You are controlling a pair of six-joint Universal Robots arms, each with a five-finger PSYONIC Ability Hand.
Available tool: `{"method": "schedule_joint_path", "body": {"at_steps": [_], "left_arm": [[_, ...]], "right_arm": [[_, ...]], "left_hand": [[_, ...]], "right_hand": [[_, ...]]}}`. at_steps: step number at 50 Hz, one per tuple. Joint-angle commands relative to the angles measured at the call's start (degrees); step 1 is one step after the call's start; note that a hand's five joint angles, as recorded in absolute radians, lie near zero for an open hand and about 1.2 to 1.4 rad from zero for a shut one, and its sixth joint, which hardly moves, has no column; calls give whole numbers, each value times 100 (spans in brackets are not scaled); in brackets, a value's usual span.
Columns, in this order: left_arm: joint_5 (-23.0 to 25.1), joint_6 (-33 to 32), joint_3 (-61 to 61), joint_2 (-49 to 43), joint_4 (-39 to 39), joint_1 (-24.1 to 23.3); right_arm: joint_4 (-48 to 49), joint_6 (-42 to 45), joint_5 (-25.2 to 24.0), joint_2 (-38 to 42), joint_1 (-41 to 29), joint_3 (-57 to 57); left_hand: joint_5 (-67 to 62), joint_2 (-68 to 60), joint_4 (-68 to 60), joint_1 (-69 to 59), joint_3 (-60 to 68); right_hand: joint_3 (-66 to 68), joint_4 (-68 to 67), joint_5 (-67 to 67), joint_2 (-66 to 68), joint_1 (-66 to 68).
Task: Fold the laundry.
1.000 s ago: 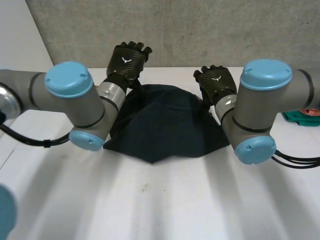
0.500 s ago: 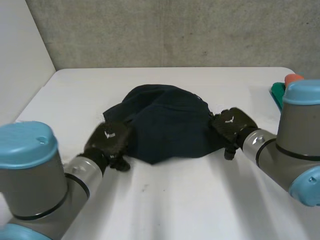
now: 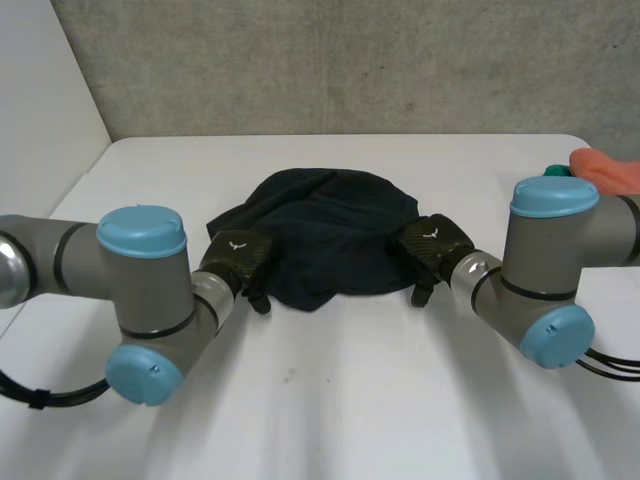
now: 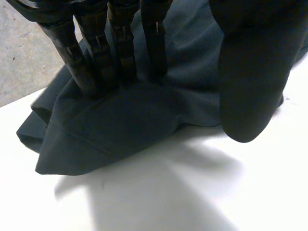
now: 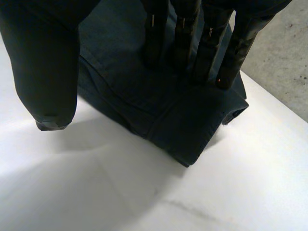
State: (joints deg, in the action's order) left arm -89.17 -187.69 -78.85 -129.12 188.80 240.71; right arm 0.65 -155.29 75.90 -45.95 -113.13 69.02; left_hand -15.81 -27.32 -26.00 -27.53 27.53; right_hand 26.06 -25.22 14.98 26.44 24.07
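Finding: the dark garment [image 3: 330, 235] lies bunched in a rounded heap on the white table [image 3: 330, 400], not yet flat and with no clean fold showing. My left hand [image 3: 235, 262] sits at the garment's near left edge. Its fingers [image 4: 120, 53] are straight and press down on the cloth, and the thumb [image 4: 250, 77] is held apart, gripping nothing. My right hand [image 3: 432, 245] mirrors this at the garment's near right edge, with straight fingers [image 5: 192, 43] on a hemmed corner and the thumb [image 5: 45, 72] off the cloth beside it. Assessment: both hands pin the garment from opposite sides, likely so it can be spread or slid evenly rather than bunched. An orange cloth [image 3: 605, 168] lies well apart, beyond the garment's right side, and appears untouched. Task judged at an early stage.
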Motion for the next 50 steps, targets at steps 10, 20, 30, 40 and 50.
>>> {"method": "schedule_joint_path", "body": {"at_steps": [10,20,30,40,50], "left_arm": [[14,22,1231,-790,16,-68],[23,22,1460,-940,25,-191],[-47,4,1548,-1019,131,-191],[-12,13,1109,17,-1,-182],[40,48,573,2012,-423,-208]], "right_arm": [[-12,-19,82,781,-78,-1154],[-3,7,118,1114,-78,-1620],[-3,7,135,1370,-78,-1963],[-275,-19,126,1063,-16,-1946],[-1382,-28,74,-405,10,-1278]], "left_hand": [[-291,-140,-272,-119,119],[-994,-844,-975,-822,823],[-5419,-5268,-5400,-5247,5247],[-5419,-5268,-5400,-5247,5247],[-5419,-5268,-5400,-5247,5247]], "right_hand": [[455,-538,562,417,653],[925,-1008,1032,887,1123],[4857,-4941,4964,4819,5055],[5394,-5478,5502,5356,5593],[2619,-2703,2727,2581,2818]]}}
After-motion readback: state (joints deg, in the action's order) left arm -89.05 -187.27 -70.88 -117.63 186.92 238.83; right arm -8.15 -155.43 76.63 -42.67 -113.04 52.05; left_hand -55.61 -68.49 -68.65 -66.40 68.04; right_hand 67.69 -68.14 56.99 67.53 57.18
